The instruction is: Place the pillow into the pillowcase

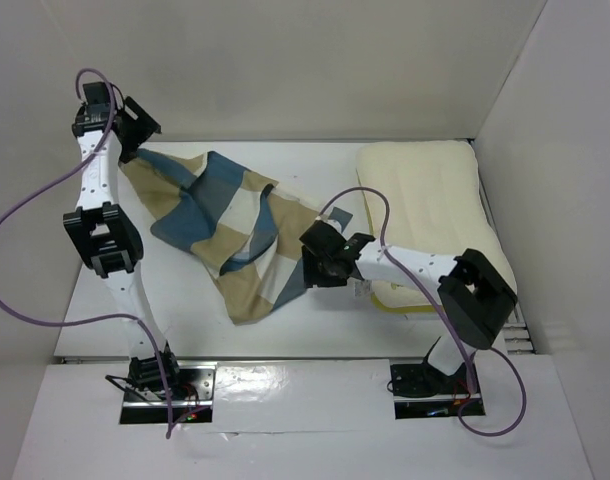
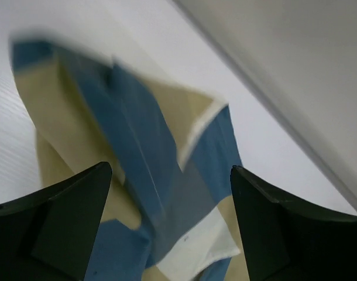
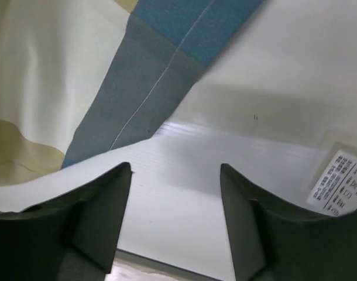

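The pillowcase (image 1: 225, 225), in blue, tan and cream checks, lies crumpled across the left and middle of the table. The cream pillow (image 1: 425, 205) with its yellow edge lies flat at the back right. My left gripper (image 1: 140, 128) hovers over the pillowcase's far left corner. In the left wrist view it (image 2: 171, 170) is open wide, with the folded pillowcase (image 2: 137, 152) below and nothing held. My right gripper (image 1: 310, 268) sits just right of the pillowcase's near edge. It (image 3: 175, 167) is open over bare table, with the pillowcase (image 3: 79, 88) ahead at the left.
White walls (image 1: 285, 60) enclose the table (image 1: 105, 300) at the back and both sides. A white printed tag (image 3: 342, 184) lies on the surface right of my right gripper. Purple cables (image 1: 25, 230) loop off both arms.
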You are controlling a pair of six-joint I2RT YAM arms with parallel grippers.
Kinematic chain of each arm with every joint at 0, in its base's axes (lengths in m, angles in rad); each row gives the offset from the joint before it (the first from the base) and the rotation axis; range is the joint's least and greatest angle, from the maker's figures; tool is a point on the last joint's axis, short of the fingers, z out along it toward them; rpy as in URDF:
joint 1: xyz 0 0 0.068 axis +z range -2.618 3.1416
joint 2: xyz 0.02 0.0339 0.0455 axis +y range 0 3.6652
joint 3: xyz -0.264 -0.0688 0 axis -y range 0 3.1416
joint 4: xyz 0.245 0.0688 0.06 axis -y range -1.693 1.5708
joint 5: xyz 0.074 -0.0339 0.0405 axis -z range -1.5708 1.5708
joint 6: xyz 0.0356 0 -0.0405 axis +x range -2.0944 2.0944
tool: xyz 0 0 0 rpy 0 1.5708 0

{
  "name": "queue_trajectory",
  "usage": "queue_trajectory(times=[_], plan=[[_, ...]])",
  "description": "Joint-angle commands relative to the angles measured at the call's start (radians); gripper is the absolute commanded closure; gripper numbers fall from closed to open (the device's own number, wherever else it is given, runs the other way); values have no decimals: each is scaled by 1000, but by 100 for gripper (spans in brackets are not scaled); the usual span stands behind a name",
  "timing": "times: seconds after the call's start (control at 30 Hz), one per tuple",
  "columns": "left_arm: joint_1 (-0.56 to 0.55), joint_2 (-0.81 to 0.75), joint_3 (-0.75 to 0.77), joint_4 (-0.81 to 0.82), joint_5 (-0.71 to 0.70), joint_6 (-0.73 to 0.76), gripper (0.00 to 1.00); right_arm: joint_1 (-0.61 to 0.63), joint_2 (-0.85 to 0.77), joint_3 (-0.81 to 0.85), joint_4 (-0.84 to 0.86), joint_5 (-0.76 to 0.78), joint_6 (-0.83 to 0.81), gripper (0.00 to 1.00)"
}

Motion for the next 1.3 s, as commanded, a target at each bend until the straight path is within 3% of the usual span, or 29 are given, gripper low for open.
queue_trajectory(times=[0.0,0.03,0.1,0.27,0.43,0.57,0.77,0.83,0.87,0.9,0.93,1.0,1.07,1.1,1.27], plan=[[-11,-66,-86,18,167,34,4,4,10,60,24,-33,-7,28],[-11,-94,-127,18,167,43,4,4,25,75,33,-33,-7,23],[-31,-167,-236,27,147,83,5,4,74,127,33,-33,-25,21],[-109,-307,-451,17,106,144,23,4,144,194,24,-56,-56,21],[-261,-462,-769,8,81,177,17,-6,194,241,49,-116,-65,18],[-306,-581,-1000,31,32,137,11,3,222,252,78,-201,-65,16],[-318,-596,-1169,122,40,114,10,72,271,243,90,-215,-65,14],[-327,-559,-1178,149,40,114,14,101,289,252,90,-196,-65,14],[-327,-545,-1178,159,50,114,23,101,300,252,78,-180,-65,15],[-327,-513,-1163,159,64,114,46,115,318,265,69,-153,-65,19],[-327,-496,-1163,159,64,114,46,125,319,275,59,-140,-65,19],[-318,-470,-1120,137,75,114,100,125,329,275,59,-102,-65,34],[-309,-470,-1099,104,75,123,100,125,329,266,50,-68,-55,63],[-309,-489,-1088,86,64,123,100,125,320,250,50,-51,-55,100],[-309,-663,-1088,66,54,123,100,125,207,197,15,53,-29,100]])
